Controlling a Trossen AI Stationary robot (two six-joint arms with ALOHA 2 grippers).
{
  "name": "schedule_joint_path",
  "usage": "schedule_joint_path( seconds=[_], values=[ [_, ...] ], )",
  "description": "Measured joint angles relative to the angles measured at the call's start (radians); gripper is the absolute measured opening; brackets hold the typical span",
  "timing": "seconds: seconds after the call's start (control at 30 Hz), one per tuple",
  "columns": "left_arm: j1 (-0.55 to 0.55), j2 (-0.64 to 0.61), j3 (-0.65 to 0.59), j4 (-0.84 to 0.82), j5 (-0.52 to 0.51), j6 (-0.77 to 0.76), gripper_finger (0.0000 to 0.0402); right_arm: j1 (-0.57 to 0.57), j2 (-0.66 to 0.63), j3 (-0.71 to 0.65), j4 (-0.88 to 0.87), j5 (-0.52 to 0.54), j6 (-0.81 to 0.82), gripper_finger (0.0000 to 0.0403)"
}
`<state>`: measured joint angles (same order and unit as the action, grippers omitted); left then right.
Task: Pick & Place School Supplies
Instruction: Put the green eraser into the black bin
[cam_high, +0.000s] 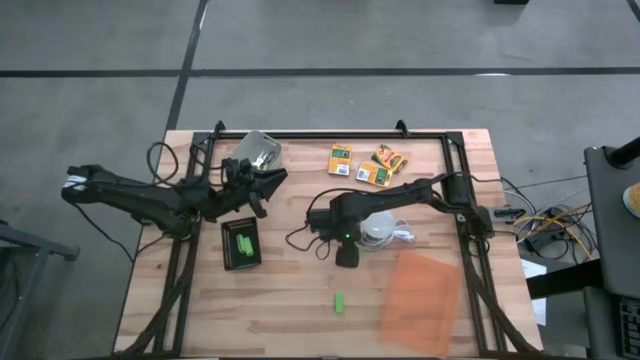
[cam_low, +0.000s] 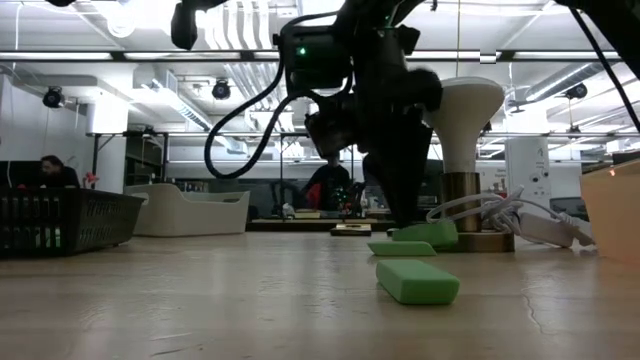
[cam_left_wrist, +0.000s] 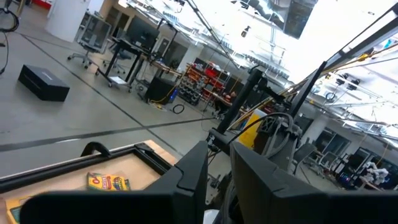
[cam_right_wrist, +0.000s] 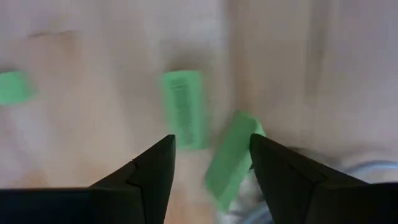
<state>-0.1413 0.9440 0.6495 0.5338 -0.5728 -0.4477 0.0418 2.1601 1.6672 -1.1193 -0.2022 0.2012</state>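
School supplies lie scattered on the wooden desk (cam_high: 300, 310). Two stubby bright-green sticks (cam_right_wrist: 184, 109) rest mid-desk beneath the right gripper (cam_right_wrist: 211, 163), whose fingers are spread on either side of them, holding nothing. Two more sticks sit in the black rectangular tray (cam_high: 240, 245); another (cam_high: 340, 302) lies alone towards the near edge. Three flat orange-yellow boxes (cam_high: 340, 159) stay by the far edge. This looks like the reach-to-pick step; next, the gripper should lower over one stick only and close. The left gripper (cam_high: 262, 186), raised near the far-left corner, has its fingers nearly pressed together, empty.

Dark jointed arms (cam_high: 400, 195), looping black cables.
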Motion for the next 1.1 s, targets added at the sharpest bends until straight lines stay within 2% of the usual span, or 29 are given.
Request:
schedule_joint_path(
  seconds=[0.13, 0.3, 0.47, 0.93, 1.1],
  values=[
    [0.000, 0.000, 0.000, -0.002, 0.000, 0.000, 0.0076, -0.007, 0.000, 0.000, 0.000, 0.075, 0.000, 0.0205],
    [0.000, 0.000, 0.000, -0.003, 0.000, -0.001, 0.0076, -0.007, 0.000, 0.022, 0.000, 0.030, 0.000, 0.0205],
    [0.000, 0.000, 0.000, -0.003, 0.000, 0.001, 0.0076, -0.012, -0.001, 0.045, -0.003, 0.071, 0.000, 0.0205],
    [0.000, 0.000, 0.000, -0.004, 0.000, 0.000, 0.0076, -0.011, -0.001, 0.009, -0.037, 0.065, 0.008, 0.0205],
    [0.000, 0.000, 0.000, -0.004, 0.000, 0.000, 0.0076, -0.009, -0.001, -0.009, -0.015, 0.007, 0.022, 0.0205]
  ],
)
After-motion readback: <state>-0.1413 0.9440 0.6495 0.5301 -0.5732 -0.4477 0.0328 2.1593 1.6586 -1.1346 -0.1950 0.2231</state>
